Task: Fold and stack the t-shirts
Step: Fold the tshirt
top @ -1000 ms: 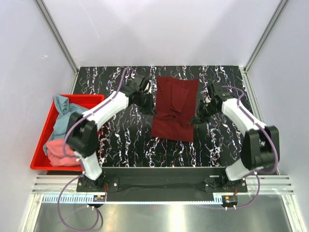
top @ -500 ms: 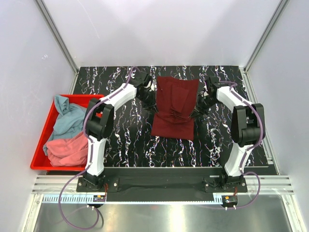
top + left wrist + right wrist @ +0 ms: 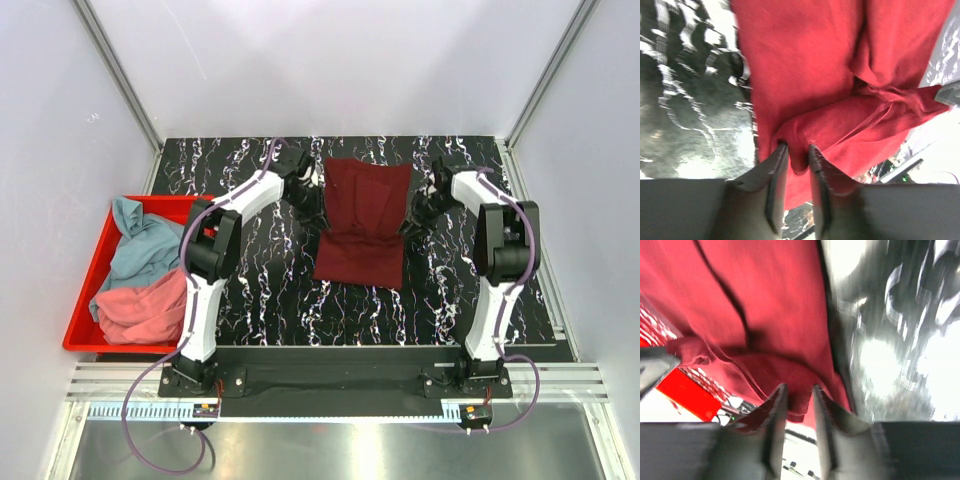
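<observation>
Since a second ago both arms have been drawn up straighter toward the far edge of the table point(image 3: 270, 290). The bunched creases across the maroon t-shirt point(image 3: 362, 225) have been smoothed flatter.

In the top view this shirt is seen lying as a narrow folded panel midway between the side edges, nearer the far edge. The left gripper point(image 3: 310, 203) is at its left side and the right gripper point(image 3: 417, 213) at its right. The teal-blue t-shirt point(image 3: 140, 245) and coral pink t-shirt point(image 3: 140, 305) are heaped in the red bin point(image 3: 100, 347) at the left edge.

In the left wrist view the fingers point(image 3: 772, 180) are narrowly parted around a fold of maroon cloth; whether it is pinched cannot be told. The same is shown in the right wrist view.

The cloth is judged light, limp and easily creased. It is best taken at an edge or corner, on both sides together.
</observation>
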